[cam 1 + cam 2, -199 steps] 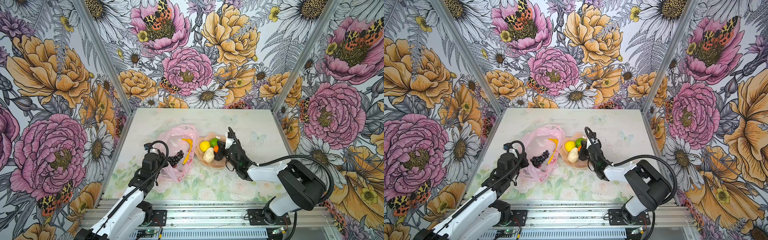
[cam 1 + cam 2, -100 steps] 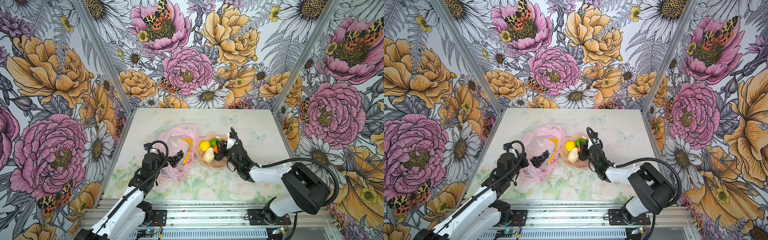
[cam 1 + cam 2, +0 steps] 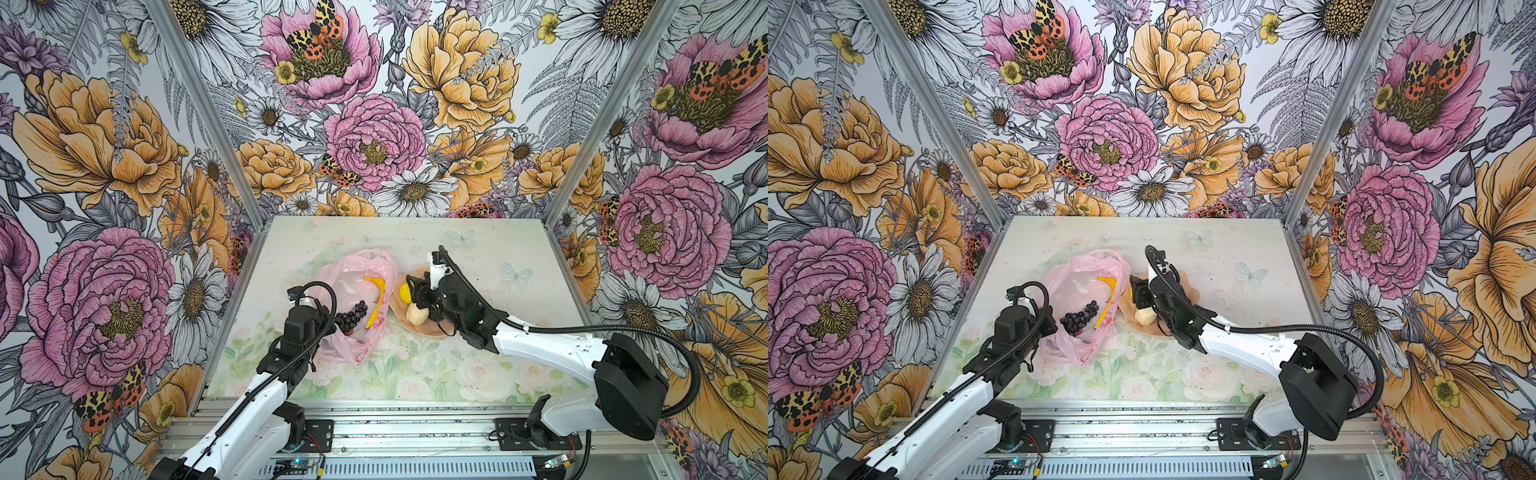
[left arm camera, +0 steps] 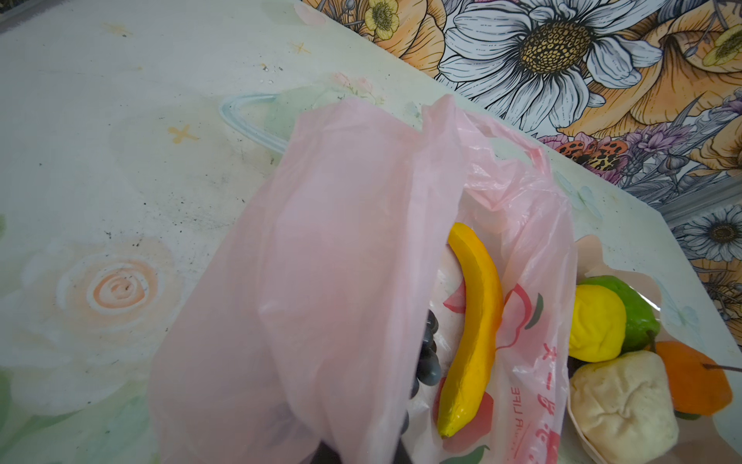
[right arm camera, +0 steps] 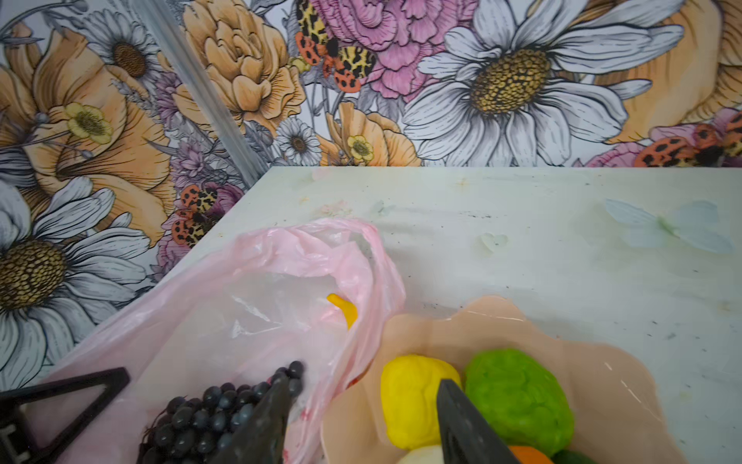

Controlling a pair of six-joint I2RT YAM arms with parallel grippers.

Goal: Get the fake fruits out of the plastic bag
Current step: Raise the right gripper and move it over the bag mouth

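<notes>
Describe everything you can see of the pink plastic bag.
The pink plastic bag is thin, crinkly and translucent, with red printed marks and a loop handle. It lies slumped on the table, mouth open, its side against the peach scalloped dish. A yellow banana and a dark grape bunch lie inside. The shut left gripper pinches a raised fold of its near side.

My right gripper (image 5: pixel 361 385) has let its jaws part: a second ago they were nearly together, and now they stand well apart with nothing between them. My right arm has also slid across the peach dish (image 3: pixel 432 331) toward the plastic bag (image 3: pixel 353 266). In both top views my wrist now covers the lime (image 5: pixel 518 397) and the orange (image 4: pixel 694 381), which showed before. In a top view only the lemon (image 3: pixel 403 293) and the beige lumpy piece (image 3: pixel 417 316) peek out beside it.
</notes>
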